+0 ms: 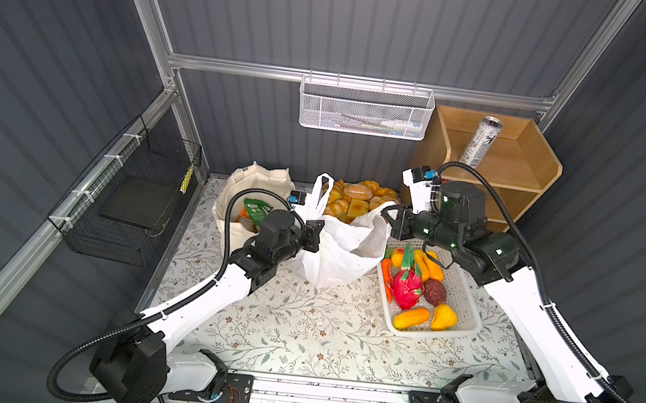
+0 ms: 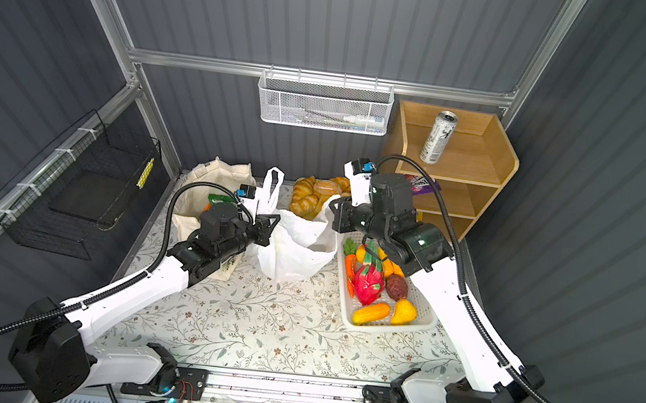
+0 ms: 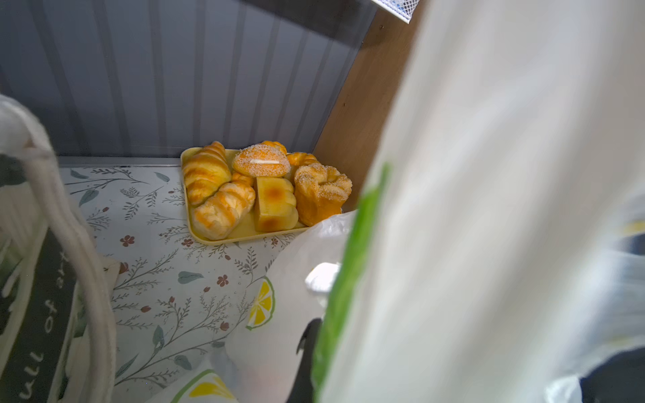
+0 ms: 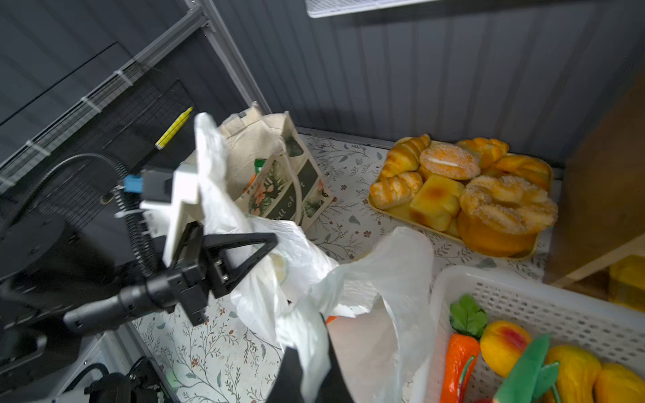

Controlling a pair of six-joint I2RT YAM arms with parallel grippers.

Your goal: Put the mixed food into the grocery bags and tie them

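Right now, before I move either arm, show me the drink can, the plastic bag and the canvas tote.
drink can [image 1: 480,143], in a top view, middle of its printed side.
plastic bag [image 1: 342,255], in a top view, its white front wall.
canvas tote [image 1: 259,180], in a top view, its cream far wall.

The thin white plastic bag is printed with yellow lemon slices rimmed in green. The cream canvas tote has a pink-and-green floral print and dark panels with white lettering. In it shows a green flat packet beside something orange. The tall cylindrical drink can is silver with black markings. The tablecloth is white with grey-green leafy sprigs and small rust-red flowers. Golden-brown bread rolls fill a pale yellow tray. The white perforated plastic basket holds a magenta dragon fruit with green tips.
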